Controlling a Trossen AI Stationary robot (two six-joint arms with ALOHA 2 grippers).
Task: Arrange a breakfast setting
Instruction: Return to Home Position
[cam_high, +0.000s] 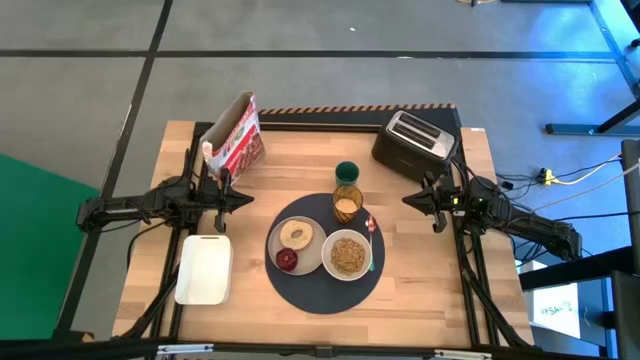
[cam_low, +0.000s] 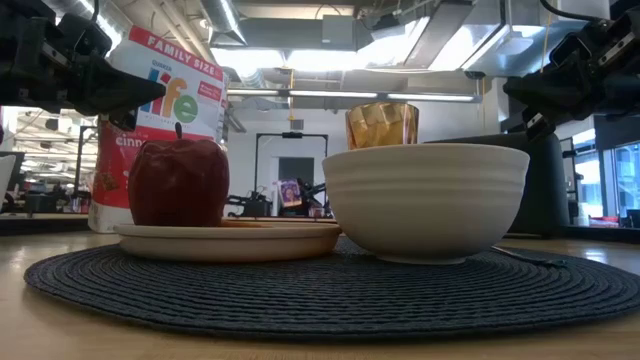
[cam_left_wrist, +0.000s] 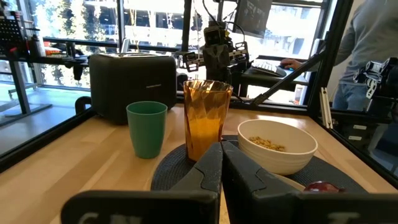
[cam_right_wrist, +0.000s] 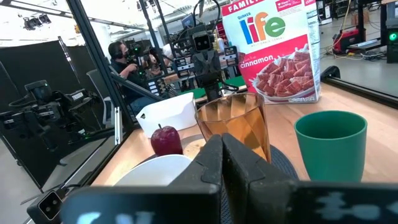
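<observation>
The dark grey round mat (cam_high: 325, 295) lies mid-table. On it rest the beige plate (cam_high: 312, 258) with the toasted round (cam_high: 296, 234) and the red fruit (cam_high: 287, 260), the white bowl (cam_high: 347, 255) of cereal, and the amber glass (cam_high: 347, 203) at its far edge. The small green cup (cam_high: 346, 172) stands on the bare wood just beyond the mat. My left gripper (cam_high: 243, 200) hovers shut left of the mat, and my right gripper (cam_high: 410, 200) hovers shut right of it. Both are empty, as their wrist views (cam_left_wrist: 221, 149) (cam_right_wrist: 219, 140) show.
A black toaster (cam_high: 413, 140) stands at the far right and a cereal box (cam_high: 233, 137) at the far left. A white rectangular tray (cam_high: 204, 268) lies left of the mat. A utensil (cam_high: 370, 240) lies beside the bowl. People show beyond the table (cam_right_wrist: 124, 53).
</observation>
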